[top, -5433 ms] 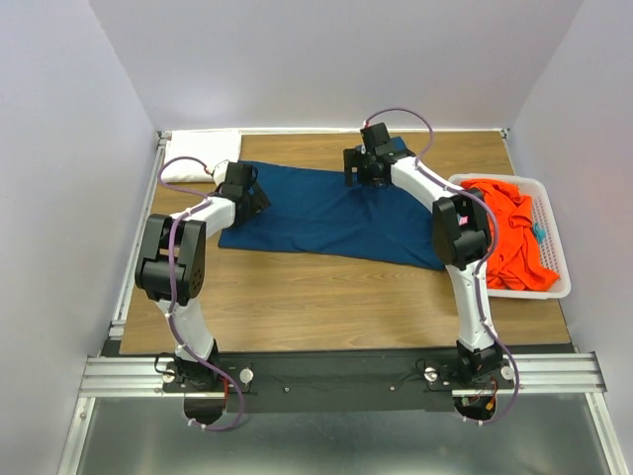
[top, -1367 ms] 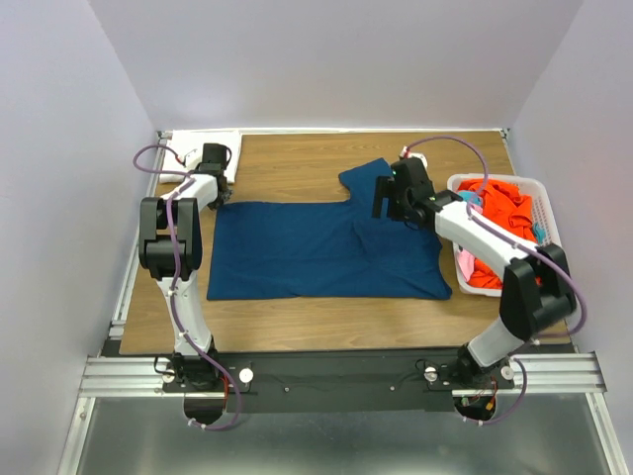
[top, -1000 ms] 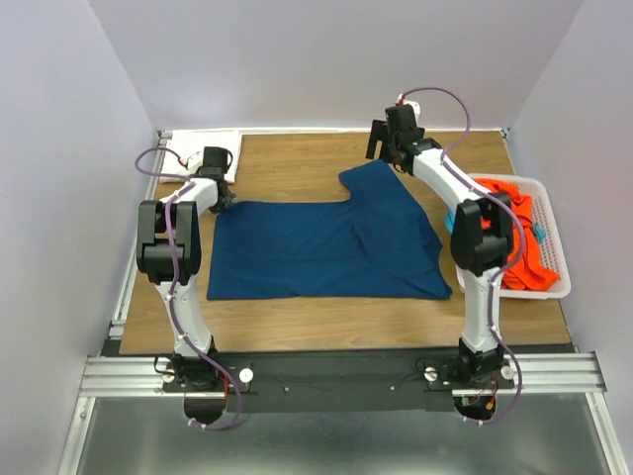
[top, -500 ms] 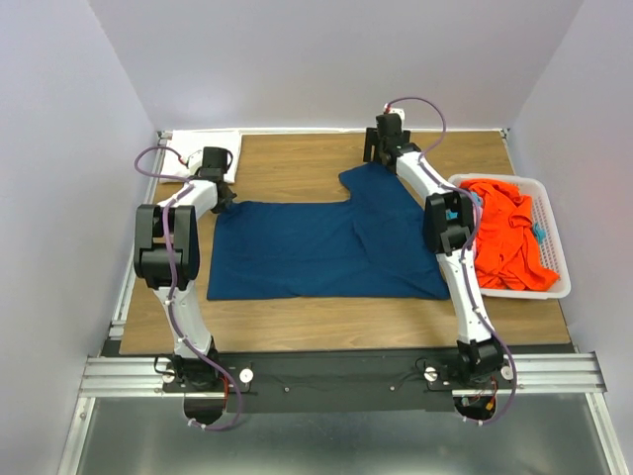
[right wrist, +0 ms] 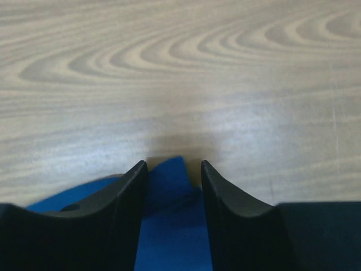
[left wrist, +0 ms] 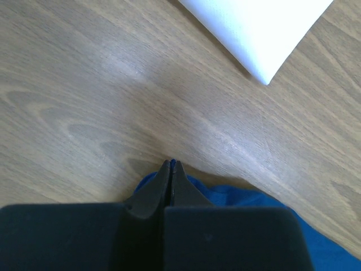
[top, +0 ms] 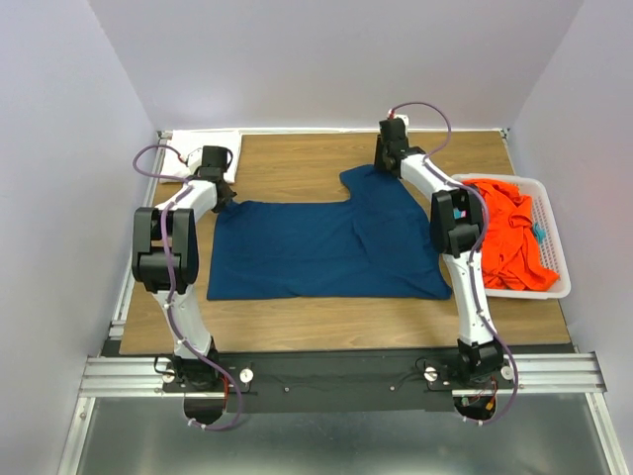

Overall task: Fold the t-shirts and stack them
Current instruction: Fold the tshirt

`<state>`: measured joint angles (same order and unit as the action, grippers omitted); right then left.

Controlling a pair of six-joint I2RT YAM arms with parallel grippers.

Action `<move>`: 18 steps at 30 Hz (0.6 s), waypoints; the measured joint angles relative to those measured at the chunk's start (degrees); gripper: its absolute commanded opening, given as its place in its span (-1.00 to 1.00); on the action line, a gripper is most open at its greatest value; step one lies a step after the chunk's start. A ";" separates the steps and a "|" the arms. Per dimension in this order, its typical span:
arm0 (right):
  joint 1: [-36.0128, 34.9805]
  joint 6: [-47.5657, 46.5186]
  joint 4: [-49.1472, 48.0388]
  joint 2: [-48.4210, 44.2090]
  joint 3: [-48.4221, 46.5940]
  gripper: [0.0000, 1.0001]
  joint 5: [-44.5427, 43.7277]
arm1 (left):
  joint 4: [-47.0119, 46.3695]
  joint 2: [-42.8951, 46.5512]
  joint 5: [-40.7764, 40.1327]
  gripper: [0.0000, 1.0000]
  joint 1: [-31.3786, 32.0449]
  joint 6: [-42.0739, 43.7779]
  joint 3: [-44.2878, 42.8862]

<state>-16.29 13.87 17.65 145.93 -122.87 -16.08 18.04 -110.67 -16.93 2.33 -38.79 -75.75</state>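
Overhead, navy shirt (top: pixel 316 247) spread flat; wrist views show left gripper (left wrist: pixel 171 165) pinching its corner, right gripper (right wrist: pixel 173 167) parted astride sleeve

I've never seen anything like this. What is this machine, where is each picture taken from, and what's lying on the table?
These are two robot arms bolted at the near edge of a wooden table. The wide picture looks down from above and behind them. The other two come from a small camera on each wrist, looking past that arm's own hand. A blue shirt lies spread flat. The left hand is shut, pinching the shirt's far left corner. The right hand is open around the shirt's far right tip, not yet gripping. A folded white shirt sits in the far left corner, and a white basket on the right holds an orange shirt.
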 measured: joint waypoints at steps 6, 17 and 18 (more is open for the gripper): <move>-0.28 0.39 0.42 -3.19 4.74 -0.91 0.07 | 0.02 1.75 0.00 -1.00 0.24 -0.02 0.70; -1.44 -1.36 2.34 -10.32 11.06 -0.99 0.50 | -0.02 4.13 0.00 -1.00 1.18 -0.07 2.78; -1.81 -1.33 1.36 -13.42 14.56 -0.99 0.50 | -0.04 4.76 0.00 -1.00 1.18 -0.07 3.45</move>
<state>-18.11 12.53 19.00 132.51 -108.31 -15.57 18.00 -105.91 -16.93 3.51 -38.85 -72.29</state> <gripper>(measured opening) 0.013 0.009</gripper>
